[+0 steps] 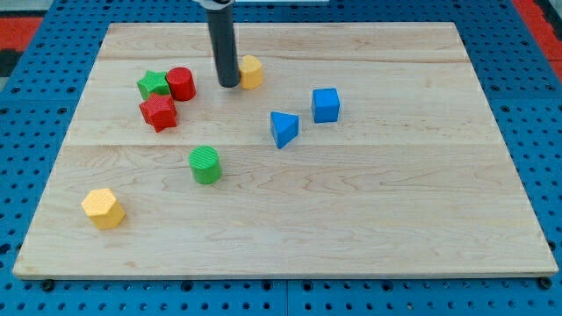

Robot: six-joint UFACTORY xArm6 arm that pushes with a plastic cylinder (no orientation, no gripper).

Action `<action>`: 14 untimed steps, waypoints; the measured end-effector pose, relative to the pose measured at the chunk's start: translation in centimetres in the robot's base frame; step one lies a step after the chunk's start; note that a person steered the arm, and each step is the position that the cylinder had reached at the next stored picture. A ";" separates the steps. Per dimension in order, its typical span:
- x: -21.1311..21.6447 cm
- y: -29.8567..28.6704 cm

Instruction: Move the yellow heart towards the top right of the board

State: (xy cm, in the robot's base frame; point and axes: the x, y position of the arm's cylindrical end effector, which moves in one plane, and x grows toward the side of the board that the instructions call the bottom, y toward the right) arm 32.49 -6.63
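The yellow heart [252, 71] lies near the view's top, a little left of the middle of the wooden board [395, 202]. My tip [229, 84] stands right at its left side, touching or nearly touching it, and the rod hides the heart's left edge. A red cylinder [181, 82], a green star [154, 85] and a red star [159, 112] cluster to the tip's left.
A blue triangle [283, 128] and a blue cube [326, 105] lie right of the middle. A green cylinder [205, 164] sits below the tip. A yellow hexagon [104, 208] lies at the bottom left. The board rests on a blue pegboard.
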 end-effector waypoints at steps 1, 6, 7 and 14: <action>-1.9 3.0; -10.3 14.7; -10.8 16.1; -13.4 23.8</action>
State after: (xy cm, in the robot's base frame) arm 19.13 17.13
